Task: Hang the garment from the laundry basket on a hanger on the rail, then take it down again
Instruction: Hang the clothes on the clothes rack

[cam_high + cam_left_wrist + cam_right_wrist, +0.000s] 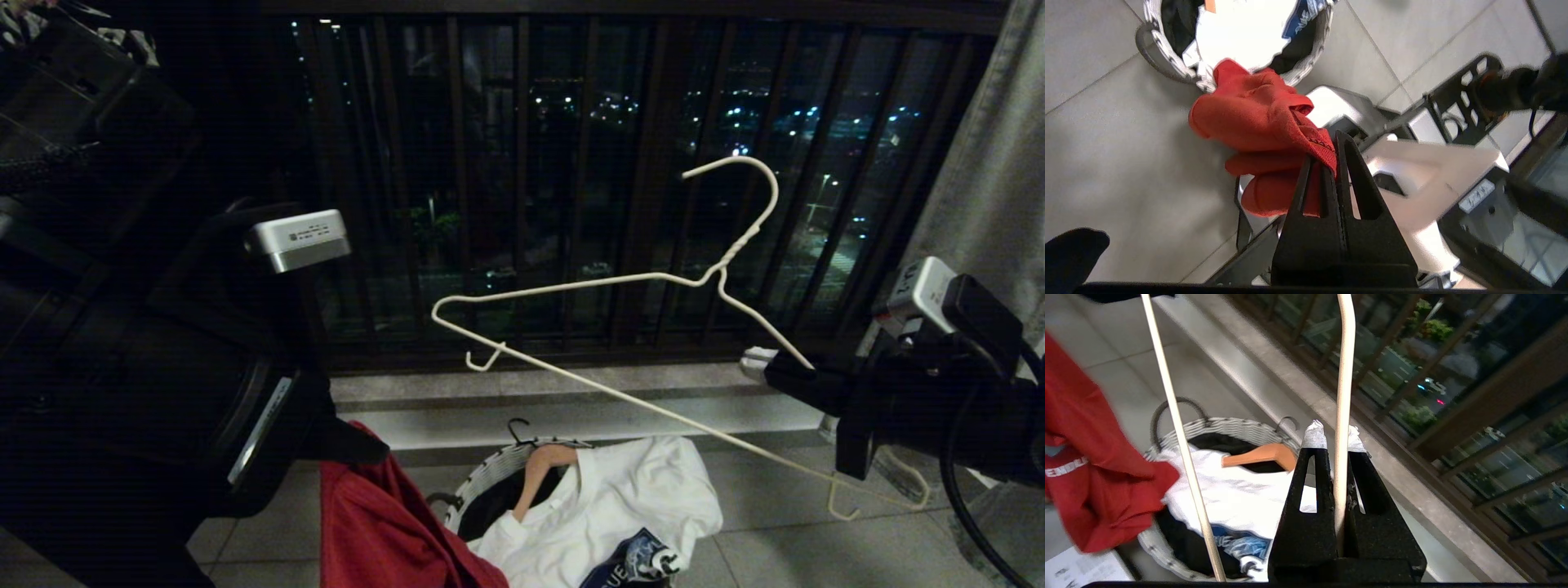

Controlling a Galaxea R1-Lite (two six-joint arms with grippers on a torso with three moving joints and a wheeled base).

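The garment (384,523), a red T-shirt, hangs in a bunch from my left gripper (359,445) at the lower left, beside the laundry basket (482,482). In the left wrist view the left gripper (1327,149) is shut on a fold of the garment (1253,118), above the basket's rim (1163,49). My right gripper (759,363) on the right is shut on the white wire hanger (739,245), held tilted in the air with its hook up. The hanger's wire (1343,375) runs between the shut right gripper (1334,435). The rail is out of view.
A white T-shirt (645,490) and a wooden hanger (543,469) lie in the basket. Dark window railing bars (571,163) stand behind a stone ledge (571,400). A grey cloth (988,163) hangs at the far right. My own base (1412,163) is below the left gripper.
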